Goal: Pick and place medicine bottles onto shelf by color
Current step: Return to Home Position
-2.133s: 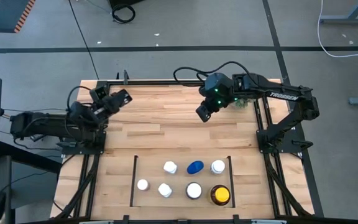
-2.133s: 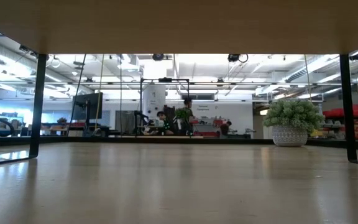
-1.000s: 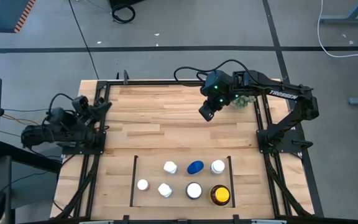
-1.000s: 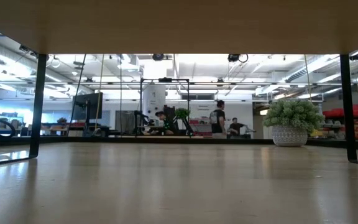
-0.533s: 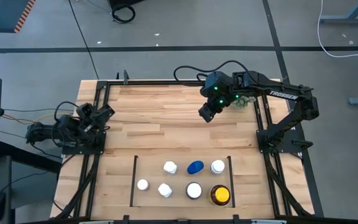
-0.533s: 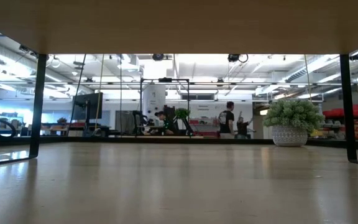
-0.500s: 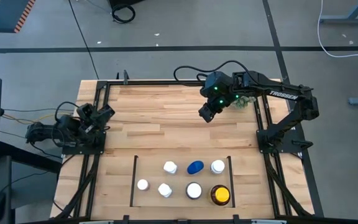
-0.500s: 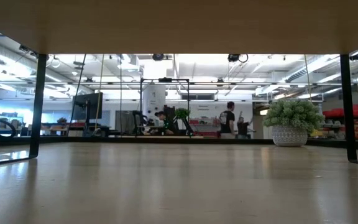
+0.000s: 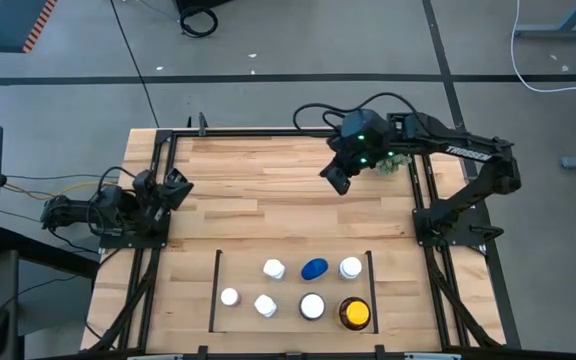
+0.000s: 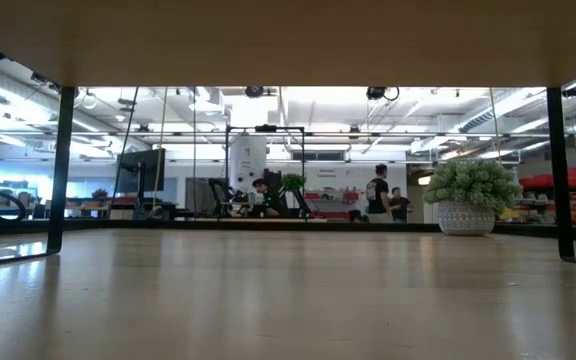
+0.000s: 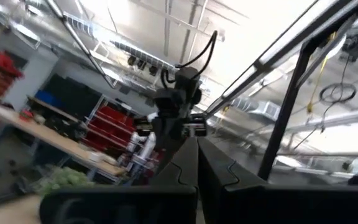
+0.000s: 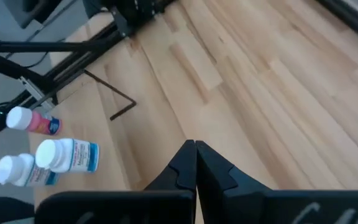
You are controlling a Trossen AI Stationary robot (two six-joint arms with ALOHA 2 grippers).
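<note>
- Wood-floored shelf (image 9: 243, 280) at the table's near edge holds all seven medicine bottles (image 9: 312, 306), upright, in two rows.
- Caps mostly white. The blue bottle (image 9: 314, 268) is mid far row and the amber bottle (image 9: 354, 313), yellow-capped, ends the near row on the right.
- Left gripper (image 9: 175, 188): at the left table edge, fingers pressed together, empty.
- Right gripper (image 9: 336, 180): over the far middle of the table, fingers together, empty.
- Judgement: placing looks complete and homing is in hand. Next, fold both arms to rest, clear of the shelf.
</note>
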